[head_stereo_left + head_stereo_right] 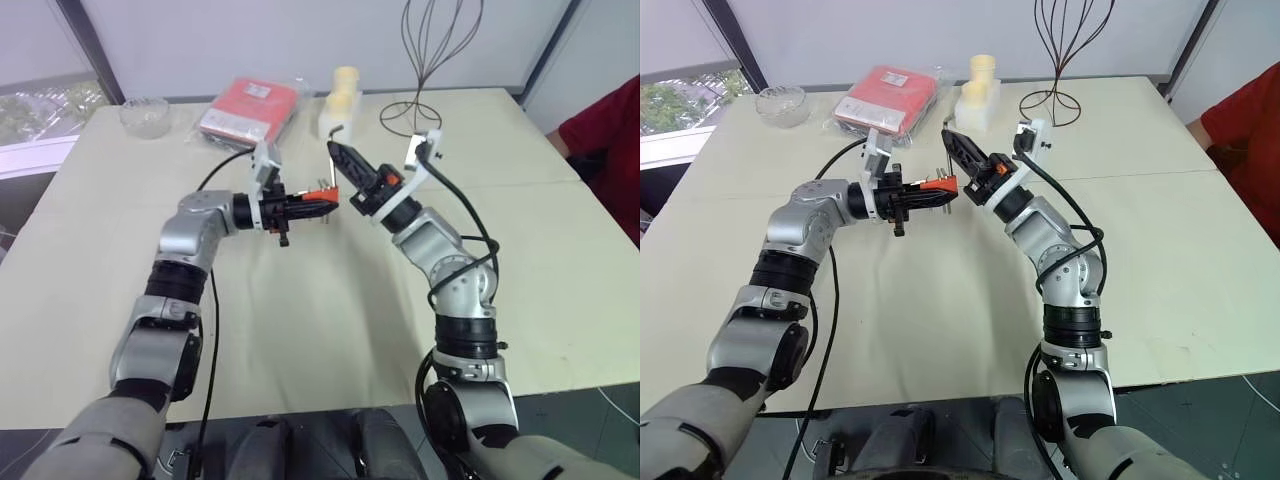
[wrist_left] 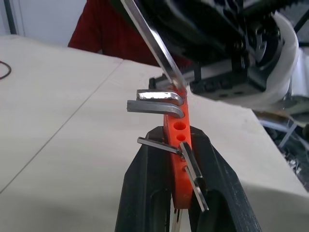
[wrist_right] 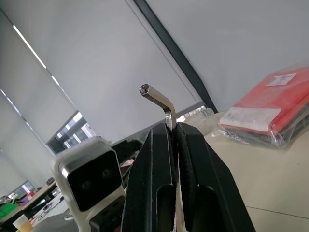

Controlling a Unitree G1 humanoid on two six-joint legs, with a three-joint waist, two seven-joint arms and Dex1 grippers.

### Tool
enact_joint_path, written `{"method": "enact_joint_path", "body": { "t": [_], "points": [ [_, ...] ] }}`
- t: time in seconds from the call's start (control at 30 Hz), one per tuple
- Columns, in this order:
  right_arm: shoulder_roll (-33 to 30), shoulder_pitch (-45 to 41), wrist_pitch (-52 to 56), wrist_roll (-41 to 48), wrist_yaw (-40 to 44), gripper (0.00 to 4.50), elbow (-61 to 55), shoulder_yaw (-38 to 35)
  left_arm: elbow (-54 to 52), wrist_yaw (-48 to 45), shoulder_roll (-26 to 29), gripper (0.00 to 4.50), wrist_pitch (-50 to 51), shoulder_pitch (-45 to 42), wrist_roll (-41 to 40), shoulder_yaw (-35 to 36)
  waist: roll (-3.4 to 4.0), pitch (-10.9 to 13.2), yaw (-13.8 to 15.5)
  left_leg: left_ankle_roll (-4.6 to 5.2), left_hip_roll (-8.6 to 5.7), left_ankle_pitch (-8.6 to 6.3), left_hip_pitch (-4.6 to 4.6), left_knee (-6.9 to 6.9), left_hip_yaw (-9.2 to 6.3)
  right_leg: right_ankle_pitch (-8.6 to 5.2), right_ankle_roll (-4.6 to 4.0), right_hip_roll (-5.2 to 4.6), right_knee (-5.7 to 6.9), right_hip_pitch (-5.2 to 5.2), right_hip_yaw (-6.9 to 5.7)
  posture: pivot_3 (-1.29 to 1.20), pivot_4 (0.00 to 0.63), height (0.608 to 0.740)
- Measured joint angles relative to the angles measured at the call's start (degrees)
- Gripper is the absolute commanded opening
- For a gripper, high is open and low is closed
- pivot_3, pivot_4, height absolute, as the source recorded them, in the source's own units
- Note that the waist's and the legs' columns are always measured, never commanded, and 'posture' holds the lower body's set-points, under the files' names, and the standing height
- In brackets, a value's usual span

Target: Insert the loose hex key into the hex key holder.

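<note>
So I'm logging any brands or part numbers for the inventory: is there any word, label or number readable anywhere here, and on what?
No text can be read.
Red packet in clear plastic: a white label and a wider white strip, print too blurred to read.
Hex key holder: no marking visible.
Loose hex key: no marking visible.

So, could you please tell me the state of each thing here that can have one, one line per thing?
Small red-orange plastic hex key holder: clamped in the left gripper, above the table, two holes empty.
Thin silver L-shaped hex key: gripped in the right gripper, tip at the holder's top, not yet inserted.
Flat red packet in clear plastic: lying on the table.
Clear glass bowl: upright.
</note>
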Motion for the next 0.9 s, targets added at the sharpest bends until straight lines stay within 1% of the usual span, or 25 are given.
{"method": "enact_joint_path", "body": {
  "t": [0.57, 0.73, 0.9],
  "points": [
    [-0.3, 0.0, -2.0, -0.1, 1.6, 0.06, 0.5, 0.4, -4.5, 1.3, 0.5, 0.0, 7.5, 0.5, -3.4, 0.3, 0.0, 0.0, 0.0, 0.0, 0.0, 0.0, 0.0, 0.0, 0.0, 0.0, 0.0, 0.0, 0.0, 0.0, 0.0, 0.0, 0.15, 0.74],
    [-1.7, 0.0, -3.6, -1.2, 3.6, 0.06, 0.5, 1.2, -4.6, 2.4, 0.3, 0.0, 10.3, 0.5, -5.4, 0.6, 0.0, 0.0, 0.0, 0.0, 0.0, 0.0, 0.0, 0.0, 0.0, 0.0, 0.0, 0.0, 0.0, 0.0, 0.0, 0.0, 0.15, 0.74],
    [-2.1, 0.4, -5.3, -1.9, 4.6, 0.06, 0.5, 1.5, -4.6, 3.2, 0.4, 0.0, 11.3, 0.5, -5.8, 1.3, 0.0, 0.0, 0.0, 0.0, 0.0, 0.0, 0.0, 0.0, 0.0, 0.0, 0.0, 0.0, 0.0, 0.0, 0.0, 0.0, 0.15, 0.74]
  ]
}}
